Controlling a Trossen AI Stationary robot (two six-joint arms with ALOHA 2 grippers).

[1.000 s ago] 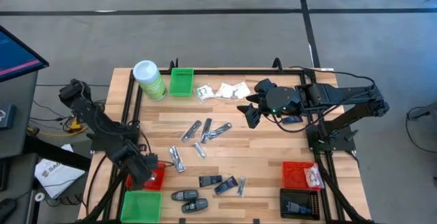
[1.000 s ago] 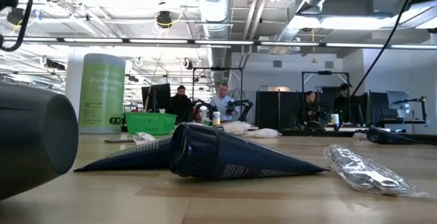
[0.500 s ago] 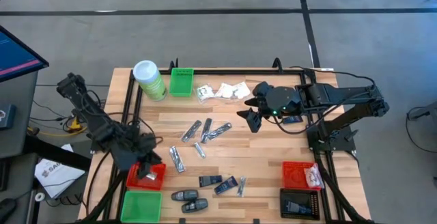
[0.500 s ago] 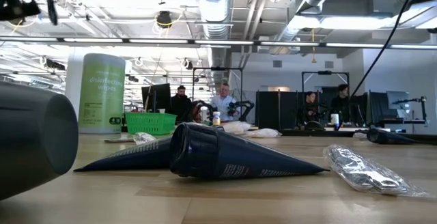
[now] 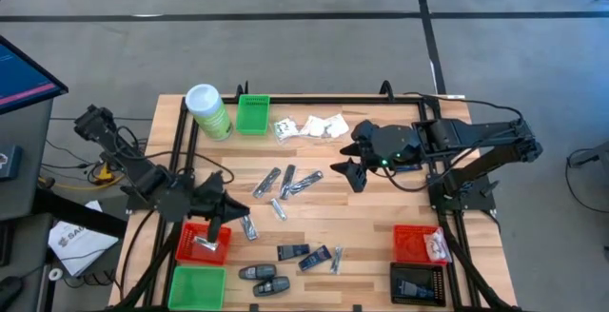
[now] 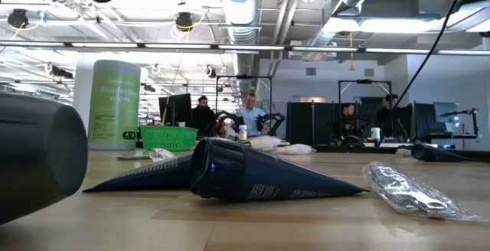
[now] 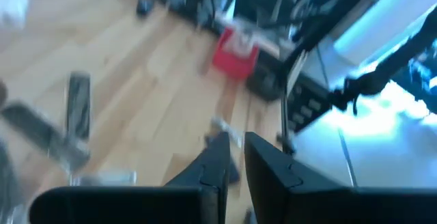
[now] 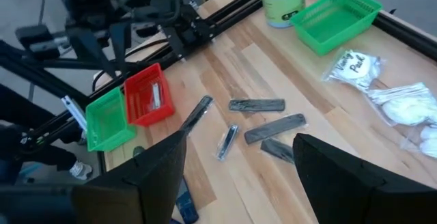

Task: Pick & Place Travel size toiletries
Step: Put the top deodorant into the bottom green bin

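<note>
1. The wooden desk (image 5: 381, 219) carries a tall green canister (image 5: 207, 110) and a green bin (image 5: 253, 114) at the far edge
2. Red bin (image 5: 203, 244), holding one silvery packet, lies by the left tool (image 5: 225, 207), whose fingers are nearly pressed together, pinching nothing
3. Right tool (image 5: 348, 170), fingers spread, hovers near the white sachets (image 5: 312, 126)
4. Silvery tubes (image 5: 285, 182) lie mid-desk; dark packets (image 5: 306, 255) and black oval pieces (image 5: 264, 279) lie nearer the front

Red bin (image 5: 198, 246); green bin (image 5: 196, 286); silvery tubes (image 5: 286, 182).
</note>
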